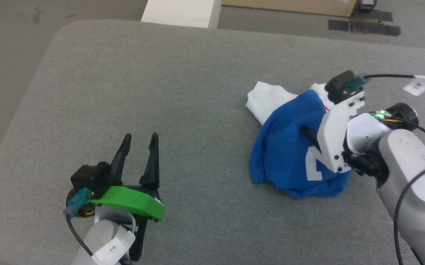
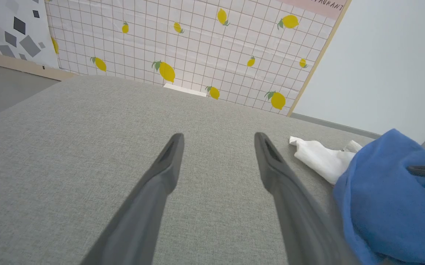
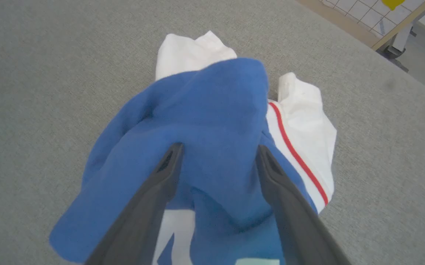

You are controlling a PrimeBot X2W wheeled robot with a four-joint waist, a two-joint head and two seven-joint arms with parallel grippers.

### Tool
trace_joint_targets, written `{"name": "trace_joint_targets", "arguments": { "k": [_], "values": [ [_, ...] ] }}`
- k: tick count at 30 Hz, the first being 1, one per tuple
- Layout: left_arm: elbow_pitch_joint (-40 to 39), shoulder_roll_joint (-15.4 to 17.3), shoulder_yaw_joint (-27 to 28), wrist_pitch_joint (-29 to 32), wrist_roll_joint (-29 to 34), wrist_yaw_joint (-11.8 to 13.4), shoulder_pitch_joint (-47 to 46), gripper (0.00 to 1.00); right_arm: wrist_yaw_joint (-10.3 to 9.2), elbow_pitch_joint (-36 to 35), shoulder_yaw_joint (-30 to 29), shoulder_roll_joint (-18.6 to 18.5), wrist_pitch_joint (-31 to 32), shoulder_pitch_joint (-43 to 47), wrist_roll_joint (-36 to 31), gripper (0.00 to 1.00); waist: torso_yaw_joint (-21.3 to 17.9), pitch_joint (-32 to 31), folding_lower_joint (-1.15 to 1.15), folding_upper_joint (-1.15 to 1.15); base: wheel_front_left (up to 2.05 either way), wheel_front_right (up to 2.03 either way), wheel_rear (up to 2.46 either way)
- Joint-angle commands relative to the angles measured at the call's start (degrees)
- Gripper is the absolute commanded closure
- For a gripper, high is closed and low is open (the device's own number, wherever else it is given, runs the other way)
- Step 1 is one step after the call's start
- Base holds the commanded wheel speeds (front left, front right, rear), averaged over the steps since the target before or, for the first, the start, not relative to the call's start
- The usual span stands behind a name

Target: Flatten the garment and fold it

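Observation:
The garment (image 1: 289, 154) lies crumpled in a heap on the right half of the grey table (image 1: 124, 73), blue cloth on top with part of a white number showing and white sleeves poking out at the far side. My right gripper (image 1: 310, 134) hovers over the heap. In the right wrist view its open fingers (image 3: 218, 149) straddle a raised blue fold of the garment (image 3: 205, 110), with a red stripe on the white part to the right. My left gripper (image 1: 140, 137) stands open over bare table at the lower left, apart from the garment (image 2: 381, 206), nothing between its fingers (image 2: 218, 138).
A white block (image 1: 181, 13) stands beyond the table's far edge, with dark patches (image 1: 363, 25) on the floor to its right. A lemon-patterned panel (image 2: 197, 44) rises behind the table. A cable with a white tag (image 1: 416, 84) runs off my right wrist.

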Motion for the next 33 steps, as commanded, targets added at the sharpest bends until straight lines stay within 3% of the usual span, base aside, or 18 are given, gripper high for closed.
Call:
{"name": "trace_joint_targets", "arguments": {
  "k": [1, 3, 4, 5, 13, 16, 22, 26, 32, 33],
  "values": [
    [0.2, -0.5, 0.5, -0.2, 1.0, -0.5, -0.9, 0.0, -0.08, 1.3, 1.7, -0.2, 1.3, -1.0, 1.2, 0.0, 1.2, 1.2, 0.0, 0.69, 0.0, 0.0, 0.0],
    [0.5, -1.0, 1.1, -0.2, 1.4, -1.0, -0.9, 0.0, -0.08, 3.1, 4.5, -0.9, 3.2, -2.1, 2.6, 0.0, 1.5, 1.3, 0.0, 0.69, 0.0, 0.0, 0.0],
    [0.6, -1.2, 1.4, -0.2, 1.6, -1.2, -0.9, 0.0, -0.08, 3.5, 5.8, -1.3, 3.5, -2.6, 3.3, 0.82, 1.6, 1.3, 0.0, 0.69, 0.0, 0.0, 0.0],
    [0.7, -1.4, 1.7, -0.2, 1.8, -1.4, -0.9, 0.0, -0.08, 3.8, 6.6, -1.7, 3.5, -2.9, 4.0, 1.0, 1.6, 1.2, 0.0, 0.69, 0.0, 0.0, 0.0],
    [1.5, -2.3, 4.5, -0.2, 3.5, -2.3, 0.2, 0.0, -0.08, 1.3, 7.3, -6.0, -3.1, -4.2, 5.9, 1.0, -0.9, -0.7, 0.0, 0.69, 0.0, 0.0, 0.0],
    [1.5, -2.4, 5.3, -0.2, 4.0, -2.6, 0.6, 0.0, -0.08, -0.4, 2.7, -8.1, -5.5, -2.4, 6.0, 1.0, -2.4, -1.7, 0.0, 0.69, 0.0, 0.0, 0.0],
    [1.6, -2.6, 6.1, -0.2, 4.7, -3.0, 1.6, 0.0, -0.08, -0.8, -13.7, -10.2, -6.9, 7.0, 4.8, 1.0, -5.6, -3.0, 0.0, 0.69, 0.0, 0.0, 0.0],
    [1.9, -2.8, 6.3, -0.2, 5.0, -3.2, 1.9, 0.0, -0.08, 0.0, -24.7, -8.5, -7.0, 16.6, 3.8, 1.0, -6.9, -3.3, 0.0, 0.69, 0.0, 0.0, 0.0],
    [2.2, -2.9, 6.3, -0.2, 5.3, -3.5, 2.2, 0.0, -0.08, 0.8, -37.2, -1.4, -8.6, 29.5, 2.5, 1.0, -8.0, -3.2, 0.0, 0.69, 0.0, 0.0, 0.0],
    [2.3, -2.8, 6.4, -0.2, 5.3, -3.4, 2.3, 0.0, -0.08, 0.7, -38.7, -0.1, -9.0, 31.4, 1.9, 0.96, -8.1, -3.2, 0.0, 0.69, 0.0, 0.0, 0.0]
  ]
}}
